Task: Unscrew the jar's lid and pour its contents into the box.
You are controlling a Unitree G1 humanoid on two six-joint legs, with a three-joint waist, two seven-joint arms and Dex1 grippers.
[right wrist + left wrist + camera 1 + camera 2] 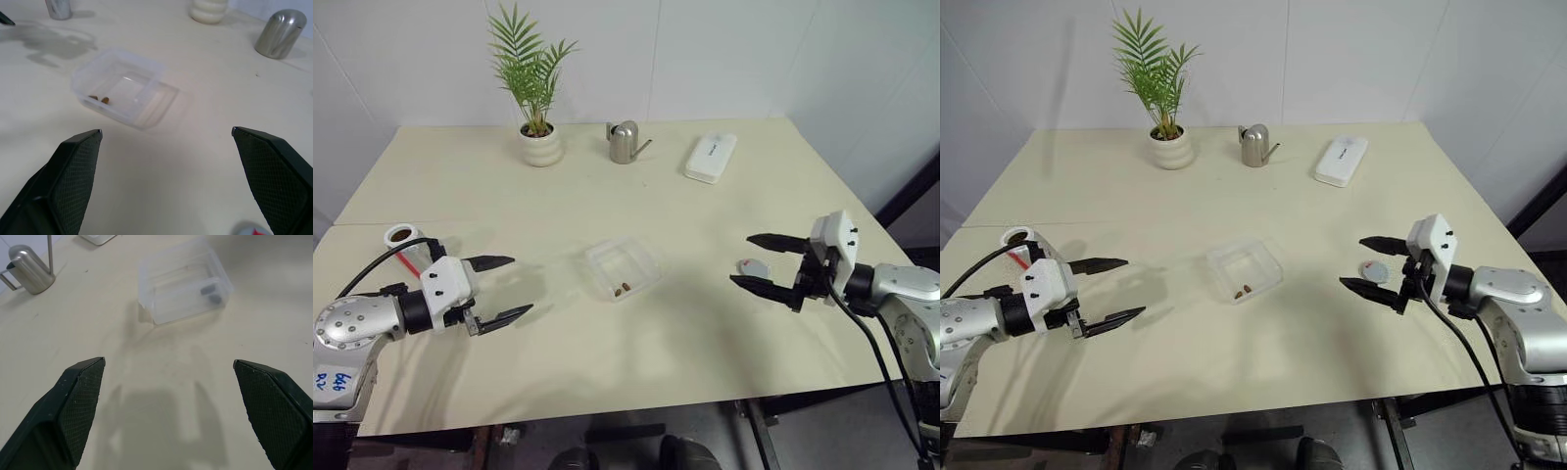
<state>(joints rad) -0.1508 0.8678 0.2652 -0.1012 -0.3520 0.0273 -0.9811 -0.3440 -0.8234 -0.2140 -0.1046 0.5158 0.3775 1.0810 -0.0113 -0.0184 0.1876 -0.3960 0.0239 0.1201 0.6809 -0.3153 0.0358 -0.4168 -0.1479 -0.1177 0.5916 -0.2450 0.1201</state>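
My left gripper (502, 289) and right gripper (762, 262) hover with jaws spread wide and empty above the cream tabletop (607, 362). The open clear jar (403, 238) stands by the left edge behind my left wrist; the grey round lid (753, 266) lies on the table below my right jaws. The shallow transparent box (622, 267) sits centrally, holding brown pellets (100, 99), plainest in the right wrist view. Farther back: silver watering can (625, 142), white oblong case (711, 158), potted palm (537, 88).

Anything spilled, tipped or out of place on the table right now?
Nothing stands out. The brown pellets lie inside the box, none on the table. The jar stands upright and open near the left gripper; the lid lies flat by the right gripper.
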